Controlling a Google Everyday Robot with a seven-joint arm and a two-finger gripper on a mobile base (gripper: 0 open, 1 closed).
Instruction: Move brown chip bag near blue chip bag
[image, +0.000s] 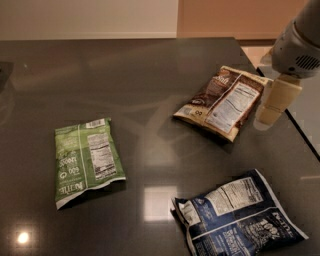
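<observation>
The brown chip bag (224, 101) lies flat on the dark table at the right rear, label side up, with cream edges. The blue chip bag (239, 216) lies at the front right, label up, with white "100%" lettering. My gripper (267, 117) hangs at the table's right edge, just right of the brown bag's right edge and close to it. I cannot tell whether it touches the bag. It holds nothing that I can see.
A green chip bag (88, 160) lies at the front left. The table's right edge (300, 132) runs just beside the gripper, with the floor beyond it. A bright lamp reflection (159, 202) sits between the green and blue bags.
</observation>
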